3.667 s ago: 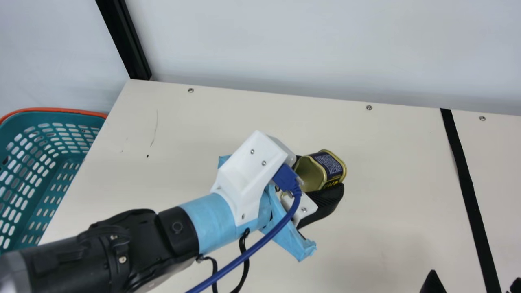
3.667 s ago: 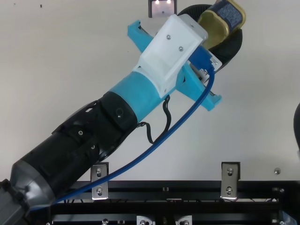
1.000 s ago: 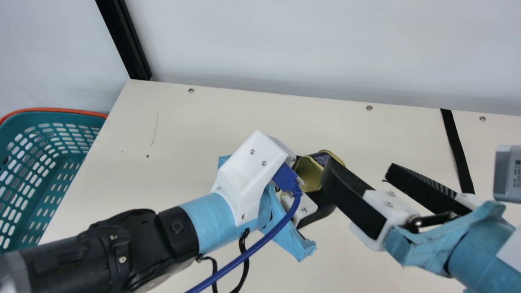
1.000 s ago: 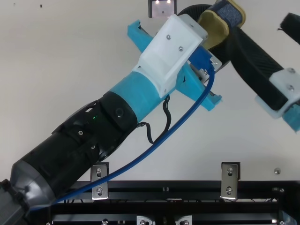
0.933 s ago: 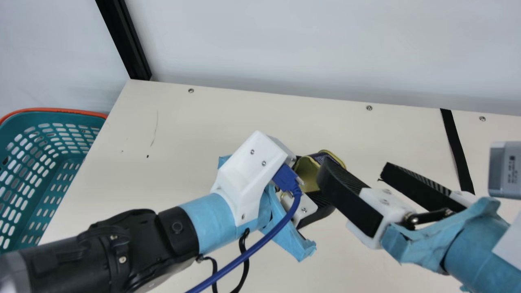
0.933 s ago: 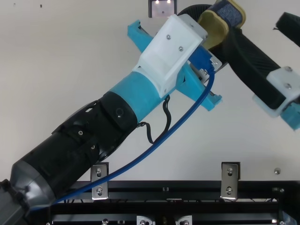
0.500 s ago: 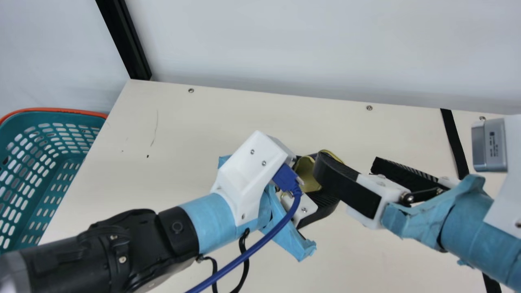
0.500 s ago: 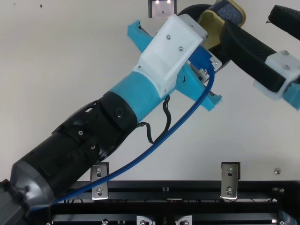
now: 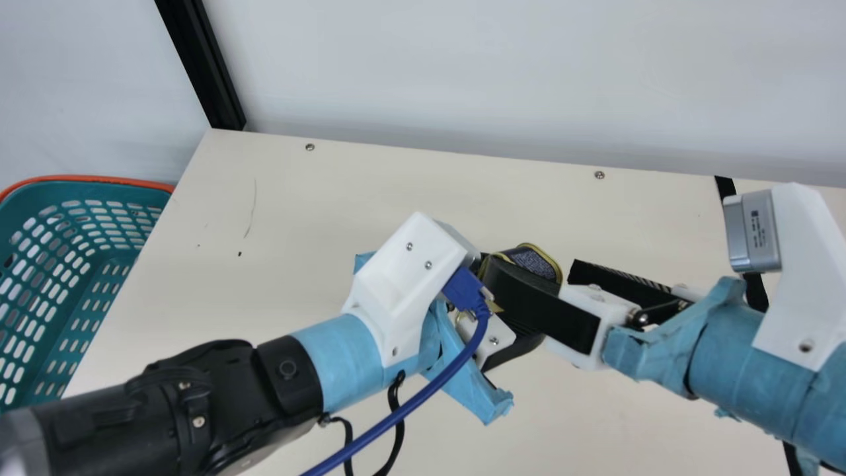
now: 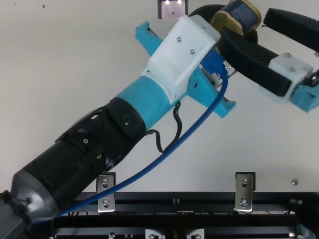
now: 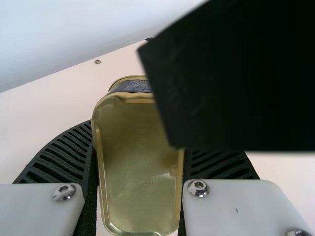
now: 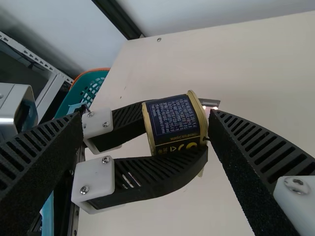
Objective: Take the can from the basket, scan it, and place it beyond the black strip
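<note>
One can (image 12: 172,120) in left hand (image 10: 239,20), one basket (image 9: 39,194), one strip (image 9: 726,188).

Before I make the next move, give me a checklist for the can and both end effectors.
1. Can out of the basket: ok.
2. Can gripped by the left end effector: ok, it sits between the two fingers.
3. Right end effector open for the can: ok, its fingers are spread.
4. Right end effector closed on the can: not ok, no grip yet.
5. Can scanned: cannot tell.
6. Can beyond the black strip: not ok, it is on the basket's side of it.
</note>
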